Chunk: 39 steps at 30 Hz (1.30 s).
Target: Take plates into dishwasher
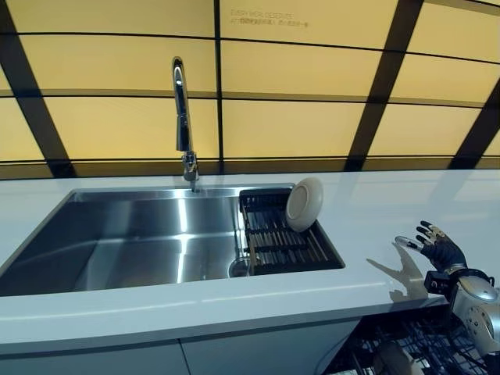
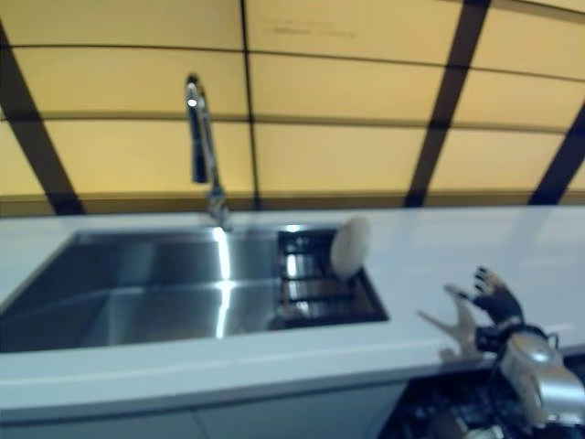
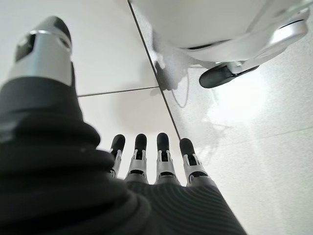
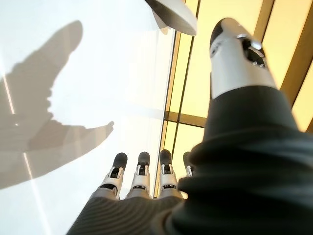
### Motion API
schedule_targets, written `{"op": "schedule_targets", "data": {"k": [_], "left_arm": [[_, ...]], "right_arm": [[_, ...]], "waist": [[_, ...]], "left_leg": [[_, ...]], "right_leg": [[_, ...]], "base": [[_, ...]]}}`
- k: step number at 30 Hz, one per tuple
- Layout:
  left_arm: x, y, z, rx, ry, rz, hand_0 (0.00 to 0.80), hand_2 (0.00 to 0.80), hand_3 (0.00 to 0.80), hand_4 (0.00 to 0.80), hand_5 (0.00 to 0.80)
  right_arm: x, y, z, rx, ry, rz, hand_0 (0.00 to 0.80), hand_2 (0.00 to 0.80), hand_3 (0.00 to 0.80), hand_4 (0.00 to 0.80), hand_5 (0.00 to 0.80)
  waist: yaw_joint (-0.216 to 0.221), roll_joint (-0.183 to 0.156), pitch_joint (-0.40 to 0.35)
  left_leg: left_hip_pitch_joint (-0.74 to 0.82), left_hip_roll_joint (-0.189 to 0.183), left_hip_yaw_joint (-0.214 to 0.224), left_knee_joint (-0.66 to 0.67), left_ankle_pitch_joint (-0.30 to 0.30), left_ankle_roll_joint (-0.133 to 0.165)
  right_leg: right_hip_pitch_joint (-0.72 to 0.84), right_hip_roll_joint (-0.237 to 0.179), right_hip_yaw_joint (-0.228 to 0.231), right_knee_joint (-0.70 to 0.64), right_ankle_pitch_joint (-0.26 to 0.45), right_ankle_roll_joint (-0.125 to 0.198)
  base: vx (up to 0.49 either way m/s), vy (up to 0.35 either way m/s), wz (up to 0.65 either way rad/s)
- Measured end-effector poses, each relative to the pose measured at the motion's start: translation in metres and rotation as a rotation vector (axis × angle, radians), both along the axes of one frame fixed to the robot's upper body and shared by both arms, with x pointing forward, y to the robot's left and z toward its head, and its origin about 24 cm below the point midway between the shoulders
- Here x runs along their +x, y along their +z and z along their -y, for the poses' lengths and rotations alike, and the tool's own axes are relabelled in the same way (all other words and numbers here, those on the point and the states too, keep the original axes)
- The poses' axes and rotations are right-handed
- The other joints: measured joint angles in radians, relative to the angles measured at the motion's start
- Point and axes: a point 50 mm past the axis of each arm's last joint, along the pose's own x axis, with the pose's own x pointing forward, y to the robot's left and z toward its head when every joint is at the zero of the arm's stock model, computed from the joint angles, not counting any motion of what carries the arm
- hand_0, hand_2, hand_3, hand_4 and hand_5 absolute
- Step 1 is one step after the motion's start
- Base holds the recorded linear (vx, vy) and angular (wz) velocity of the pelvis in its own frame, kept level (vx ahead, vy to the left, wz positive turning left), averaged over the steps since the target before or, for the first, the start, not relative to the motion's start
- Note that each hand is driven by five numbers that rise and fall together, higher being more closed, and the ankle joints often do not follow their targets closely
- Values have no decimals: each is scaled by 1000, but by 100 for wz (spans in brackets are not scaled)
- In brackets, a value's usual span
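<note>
A white plate leans upright on the dark slatted rack at the right end of the steel sink. My right hand hovers over the white counter, well to the right of the plate and nearer the front edge. It is open, its fingers straight and spread, holding nothing. My left hand shows only in the left wrist view, hanging low over floor tiles, open and empty.
A tall chrome faucet stands behind the sink. Under the counter at the lower right, the dishwasher's dark wire rack is pulled out with something pale in it. A yellow panelled wall rises behind.
</note>
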Motion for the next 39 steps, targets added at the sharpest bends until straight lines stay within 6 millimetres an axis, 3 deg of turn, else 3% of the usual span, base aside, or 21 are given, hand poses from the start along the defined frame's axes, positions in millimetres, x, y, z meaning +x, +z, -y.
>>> {"op": "schedule_targets", "data": {"k": [7,21,34,39], "left_arm": [[-8,0,-6,33,15,-26,0,0,0,0,0],[-9,0,-8,38,16,-25,0,0,0,0,0],[-10,0,-8,34,22,-22,0,0,0,0,0],[-9,0,-7,32,20,-17,0,0,0,0,0]], "right_arm": [[4,-11,11,65,-88,-38,0,0,0,0,0],[19,-9,17,180,-157,-17,0,0,0,0,0],[41,-5,0,252,-113,3,0,0,0,0,0],[45,-4,-2,252,-110,-1,0,0,0,0,0]], "waist": [[22,-1,2],[58,20,22],[85,28,27],[115,33,28]], "left_leg": [[-2,2,-18,0,0,0],[0,5,-59,1,2,-3],[-1,7,-83,3,4,-7],[-11,7,-97,8,5,-8]], "right_leg": [[8,0,-17,0,-7,-1],[37,0,-65,-1,-23,0],[51,1,-89,-1,-29,-1],[53,1,-102,-1,-31,-2]], "base": [[49,-43,7],[47,-32,9],[20,-9,4],[37,-10,9]]}}
